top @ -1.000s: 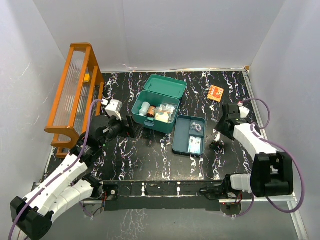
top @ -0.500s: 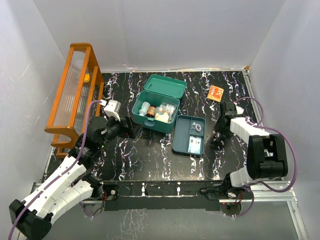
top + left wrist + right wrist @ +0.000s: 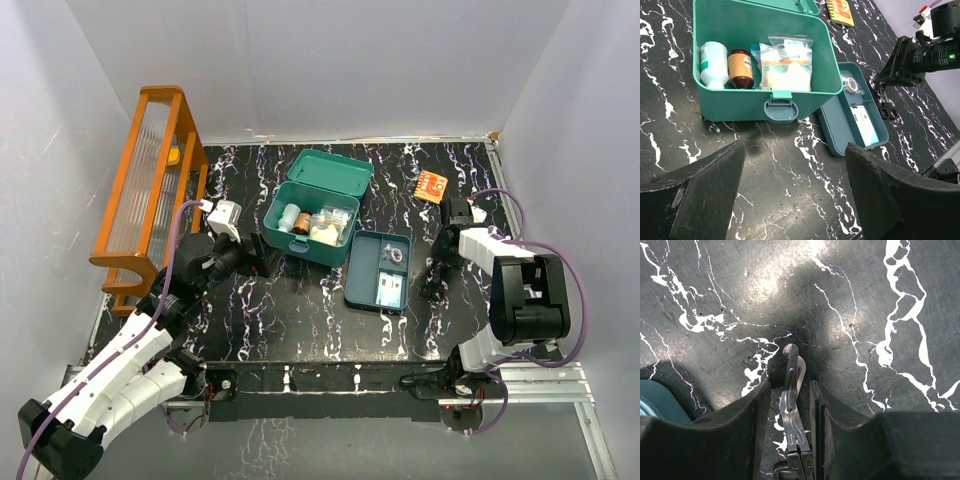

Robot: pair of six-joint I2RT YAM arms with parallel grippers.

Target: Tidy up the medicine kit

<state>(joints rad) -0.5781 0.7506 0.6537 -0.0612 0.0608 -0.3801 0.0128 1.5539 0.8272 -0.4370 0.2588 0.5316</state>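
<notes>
The medicine kit (image 3: 312, 243) (image 3: 740, 106) is a teal box standing mid-table with its lid open. Inside are a white bottle (image 3: 714, 62), a brown bottle (image 3: 740, 67) and a clear bag (image 3: 786, 65). Its tray insert (image 3: 360, 272) (image 3: 836, 124) lies to the right of the box. Metal scissors (image 3: 793, 400) (image 3: 433, 291) lie flat on the table right of the tray. My right gripper (image 3: 790, 386) (image 3: 438, 270) straddles them, jaws narrow, a thin gap still showing beside the blades. The left gripper (image 3: 795, 146) (image 3: 262, 255) hovers wide open in front of the box, holding nothing.
An orange wooden rack (image 3: 150, 190) stands along the left side. An orange packet (image 3: 431, 186) (image 3: 840, 10) lies at the back right. The tray holds a white packet (image 3: 862, 120) and a small clear bag (image 3: 850, 82). White walls close the table in.
The right arm has folded in and dropped its gripper over the scissors, with the jaws narrowing around them. The left arm has hardly moved.
</notes>
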